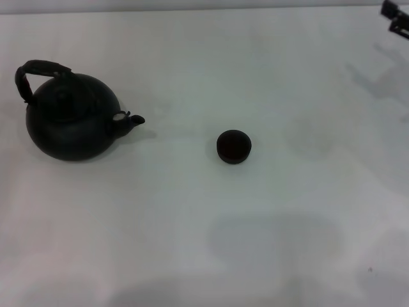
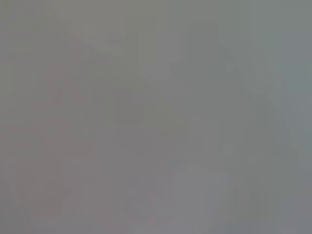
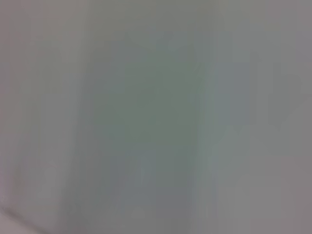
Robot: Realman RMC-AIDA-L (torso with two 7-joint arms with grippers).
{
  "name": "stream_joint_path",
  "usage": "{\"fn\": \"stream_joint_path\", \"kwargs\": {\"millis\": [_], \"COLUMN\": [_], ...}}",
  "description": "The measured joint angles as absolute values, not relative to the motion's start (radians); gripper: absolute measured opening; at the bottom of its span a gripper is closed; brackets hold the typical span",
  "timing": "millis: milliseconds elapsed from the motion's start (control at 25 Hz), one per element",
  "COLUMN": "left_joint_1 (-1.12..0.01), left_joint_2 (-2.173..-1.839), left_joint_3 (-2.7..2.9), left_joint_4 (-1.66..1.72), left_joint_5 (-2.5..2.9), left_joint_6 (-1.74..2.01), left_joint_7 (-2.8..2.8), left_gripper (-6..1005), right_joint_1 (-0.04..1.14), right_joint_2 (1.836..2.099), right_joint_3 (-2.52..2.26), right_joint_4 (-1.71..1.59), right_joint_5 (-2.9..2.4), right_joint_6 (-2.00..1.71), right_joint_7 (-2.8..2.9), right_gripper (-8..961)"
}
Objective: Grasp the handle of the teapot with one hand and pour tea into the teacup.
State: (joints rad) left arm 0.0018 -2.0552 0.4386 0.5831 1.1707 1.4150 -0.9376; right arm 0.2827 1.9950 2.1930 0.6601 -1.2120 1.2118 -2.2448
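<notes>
The matte black teapot [image 1: 71, 123] stands upright on the white table [image 1: 192, 243] at the left in the head view. Its short spout [image 1: 133, 119] points right toward the teacup. The thick black arched handle [image 1: 38, 70] rises over its crown, leaning left, and nothing holds it. The teacup [image 1: 234, 146], small, dark and round, sits near the middle of the table, well apart from the spout. Only a dark part of my right gripper [image 1: 396, 18] shows, at the far right corner, far from both. My left gripper is out of view. Both wrist views show only plain grey surface.
The table's far edge [image 1: 192, 9] runs along the top of the head view. Soft shadows lie on the table at the front middle and at the right.
</notes>
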Motion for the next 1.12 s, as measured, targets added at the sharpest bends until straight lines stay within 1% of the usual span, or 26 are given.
{"fn": "stream_joint_path", "kwargs": {"millis": [120, 200, 440, 720, 1120], "left_joint_1": [-0.015, -0.020, -0.037, -0.054, -0.053], "left_joint_2": [-2.034, -2.025, -2.020, -2.034, -2.069], "left_joint_3": [0.430, 0.430, 0.433, 0.430, 0.433], "left_joint_4": [0.561, 0.558, 0.558, 0.547, 0.513], "left_joint_5": [1.172, 1.174, 1.177, 1.178, 1.178], "left_joint_6": [1.413, 1.414, 1.415, 1.411, 1.421], "left_joint_7": [-0.955, -0.966, -0.989, -0.945, -0.910], "left_gripper": [724, 723, 724, 724, 721], "right_joint_1": [0.261, 0.256, 0.250, 0.249, 0.247], "right_joint_2": [1.998, 2.000, 2.000, 2.000, 2.000], "right_joint_3": [2.182, 2.172, 2.169, 2.171, 2.176], "right_joint_4": [0.582, 0.526, 0.421, 0.356, 0.334], "right_joint_5": [-1.050, -0.972, -0.933, -0.929, -0.887], "right_joint_6": [1.318, 1.371, 1.381, 1.381, 1.330], "right_joint_7": [-2.422, -2.494, -2.559, -2.659, -2.716], "right_gripper": [870, 870, 870, 870, 871]}}
